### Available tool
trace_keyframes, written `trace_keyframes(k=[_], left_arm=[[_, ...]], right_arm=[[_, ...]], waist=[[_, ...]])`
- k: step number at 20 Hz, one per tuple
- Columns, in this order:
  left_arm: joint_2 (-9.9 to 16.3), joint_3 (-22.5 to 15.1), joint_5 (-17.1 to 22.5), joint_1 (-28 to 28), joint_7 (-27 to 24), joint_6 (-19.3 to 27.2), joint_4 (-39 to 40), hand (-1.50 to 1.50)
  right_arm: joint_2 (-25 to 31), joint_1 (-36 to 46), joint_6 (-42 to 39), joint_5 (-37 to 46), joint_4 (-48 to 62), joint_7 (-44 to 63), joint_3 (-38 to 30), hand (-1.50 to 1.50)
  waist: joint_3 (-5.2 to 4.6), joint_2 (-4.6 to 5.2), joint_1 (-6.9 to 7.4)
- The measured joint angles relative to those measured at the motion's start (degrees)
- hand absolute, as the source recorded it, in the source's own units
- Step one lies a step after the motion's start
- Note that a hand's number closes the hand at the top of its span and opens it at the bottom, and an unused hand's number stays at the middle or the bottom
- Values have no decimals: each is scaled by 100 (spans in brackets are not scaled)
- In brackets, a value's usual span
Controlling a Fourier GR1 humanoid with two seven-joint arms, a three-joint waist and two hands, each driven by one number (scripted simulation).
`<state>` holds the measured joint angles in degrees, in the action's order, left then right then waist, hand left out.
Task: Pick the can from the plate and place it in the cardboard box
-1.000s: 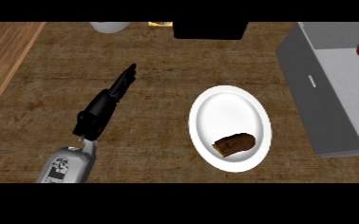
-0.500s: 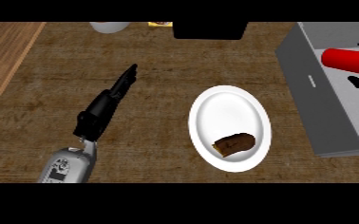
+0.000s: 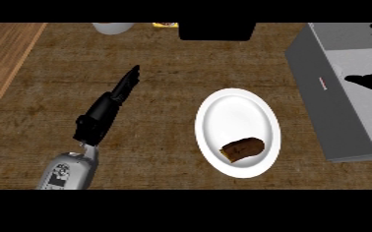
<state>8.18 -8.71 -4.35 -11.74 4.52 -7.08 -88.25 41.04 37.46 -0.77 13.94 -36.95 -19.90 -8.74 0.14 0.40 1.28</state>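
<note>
One white plate [image 3: 238, 123] — one brown food piece [image 3: 242, 149] on it — one grey box [image 3: 334, 88], two robot hands [image 3: 109, 107].

The counter [image 3: 167, 69] is showing rough, matt brown wood grain; the white plate [image 3: 236, 113] is looking smooth and slightly glossy; the grey box [image 3: 320, 93] is appearing flat and matt; the left hand [image 3: 109, 108] is looking like black plastic

white oval plate [image 3: 236, 113] on the wooden counter, brown food piece at its near end; grey box [image 3: 327, 103] at right edge, open top
</note>
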Motion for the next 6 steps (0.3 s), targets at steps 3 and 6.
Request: trace_keyframes(k=[3, 6], left_arm=[[6, 31, 0, 43, -33, 1, 24, 0], [-38, 4, -37, 8, 53, 41, -46, 0]], right_arm=[[55, 35, -191, -571, 199, -320, -572, -150], [186, 117, -583, -1110, 522, -500, -1095, -150]], waist=[[0, -6, -46], [2, -5, -50]])
